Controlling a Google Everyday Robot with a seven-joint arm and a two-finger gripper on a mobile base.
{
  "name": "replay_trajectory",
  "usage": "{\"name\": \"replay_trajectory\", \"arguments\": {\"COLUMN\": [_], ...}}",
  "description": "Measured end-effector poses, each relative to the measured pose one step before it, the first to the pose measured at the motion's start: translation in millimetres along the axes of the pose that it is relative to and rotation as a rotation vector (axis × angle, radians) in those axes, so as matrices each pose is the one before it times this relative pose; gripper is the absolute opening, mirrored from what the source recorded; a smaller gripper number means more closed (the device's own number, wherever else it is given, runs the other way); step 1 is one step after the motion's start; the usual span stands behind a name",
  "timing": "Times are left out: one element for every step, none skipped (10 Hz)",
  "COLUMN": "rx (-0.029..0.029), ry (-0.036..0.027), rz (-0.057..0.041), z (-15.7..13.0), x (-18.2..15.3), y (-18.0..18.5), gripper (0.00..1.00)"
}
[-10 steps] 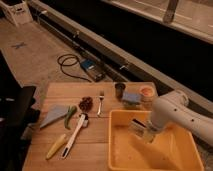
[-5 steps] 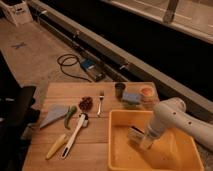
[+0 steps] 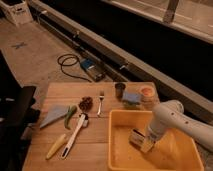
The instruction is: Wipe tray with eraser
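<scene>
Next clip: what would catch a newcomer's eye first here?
The yellow tray at the table's front right corner, with the white arm reaching in from the right. Its gripper is shut on the eraser, down on the tray floor. Left of the tray lies a white-handled brush.

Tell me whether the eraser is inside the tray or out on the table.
Inside. The eraser sits within the walls of the yellow tray, against its floor, with the gripper shut on it from the right.

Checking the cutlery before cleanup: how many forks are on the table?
1. The fork lies on the wooden table, left of the tray; the gripper is inside the tray.
</scene>
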Motion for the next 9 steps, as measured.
{"name": "replay_trajectory", "arguments": {"rx": [0.00779,0.02149,0.01473,0.01083,0.00947,0.00623,0.00074,-0.00121,-0.00666], "ry": [0.00508,0.00591,0.0044,0.00066,-0.00392,0.00018,0.00213,-0.00187,0.00067], "rz": [0.02799,0.03087,0.01999,0.01074,0.002,-0.00117,-0.00769,-0.00824,-0.01683], "z": [-0.81,-5.76,-3.79,-2.15,-1.63,-0.65,1.21,1.9,3.11], "x": [5.82,8.11,4.59,-1.7,-5.16,-4.3,-5.3,-5.72,-6.82], "y": [-4.12,-7.4,-6.05,-4.34,-3.38,-1.83,1.11,1.44,5.69], "gripper": [0.0,0.0,0.0,0.0,0.0,0.0,0.0,0.0,0.0]}}
